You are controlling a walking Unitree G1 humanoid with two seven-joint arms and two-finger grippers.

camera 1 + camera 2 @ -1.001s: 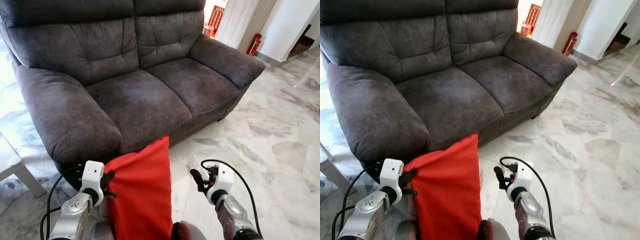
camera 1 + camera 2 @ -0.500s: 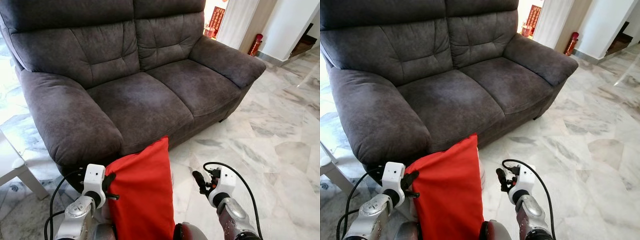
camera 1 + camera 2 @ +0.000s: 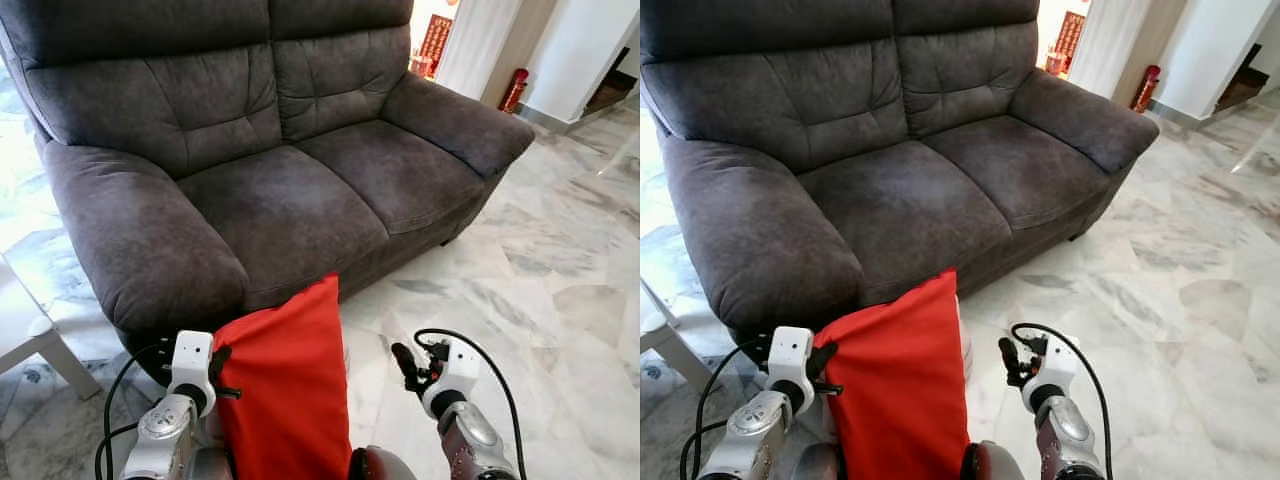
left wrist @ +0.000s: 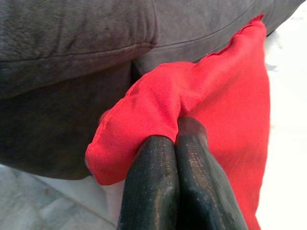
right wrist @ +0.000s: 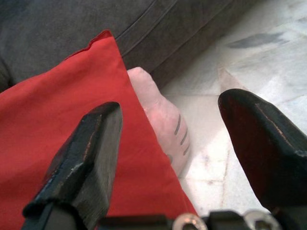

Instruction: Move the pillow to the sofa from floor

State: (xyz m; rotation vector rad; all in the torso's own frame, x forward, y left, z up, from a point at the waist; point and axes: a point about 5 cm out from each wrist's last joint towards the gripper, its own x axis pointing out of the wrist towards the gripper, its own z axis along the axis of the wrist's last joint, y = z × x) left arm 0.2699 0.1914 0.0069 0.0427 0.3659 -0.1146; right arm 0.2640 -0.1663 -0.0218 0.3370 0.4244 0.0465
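Note:
A red pillow [image 3: 285,385] hangs upright close in front of me, its top corner level with the front edge of the dark grey sofa [image 3: 280,200]. My left gripper [image 3: 218,372] is shut on the pillow's left edge; in the left wrist view the fingers [image 4: 168,187] pinch a fold of the red pillow [image 4: 225,96]. My right gripper [image 3: 405,366] stands open to the right of the pillow, apart from it. In the right wrist view its fingers [image 5: 86,158] frame the red pillow [image 5: 57,120] and a pale pink object [image 5: 165,122] behind it.
The sofa has two seat cushions and thick armrests [image 3: 140,250]. Marble floor [image 3: 540,300] spreads to the right. A white table leg [image 3: 60,365] stands at the left. A doorway and a red canister [image 3: 513,88] lie beyond the sofa's right arm.
The view has shifted slightly, with the sofa a touch lower and nearer. Both grippers sit a little lower in view. The left gripper keeps its hold on the pillow.

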